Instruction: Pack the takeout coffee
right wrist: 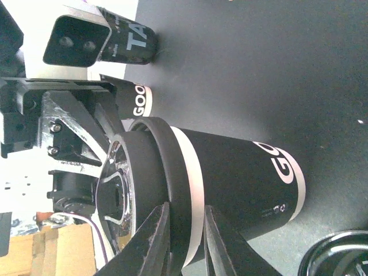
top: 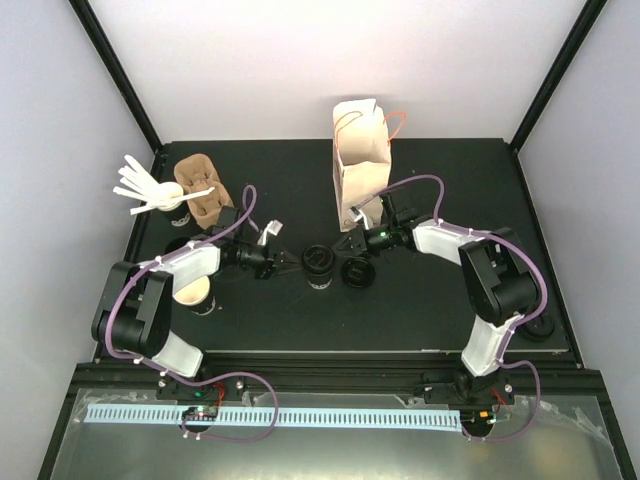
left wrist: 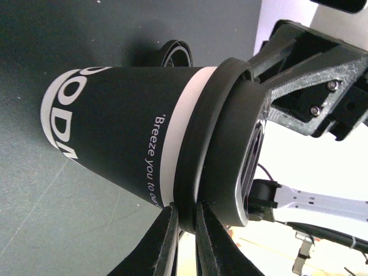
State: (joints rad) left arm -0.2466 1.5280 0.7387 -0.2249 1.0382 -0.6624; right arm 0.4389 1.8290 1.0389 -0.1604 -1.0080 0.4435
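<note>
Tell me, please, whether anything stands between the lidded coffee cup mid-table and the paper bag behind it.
Only the right gripper itself: it reaches across from in front of the paper bag to the coffee cup, whose lid rim both it and the left gripper pinch. Nothing else visible lies between them.

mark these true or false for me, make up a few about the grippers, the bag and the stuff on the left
1. The left gripper pinches the rim of a cup's lid. True.
2. The right gripper hangs wide open, holding nothing. False: it pinches a lid rim too.
3. The paper bag lies flat. False: it stands upright at the far side.
4. The stirrer cup is lidded. False: it is lidless, with white sticks in it.
5. A pulp carrier sits beside the stirrer cup. True.
</note>
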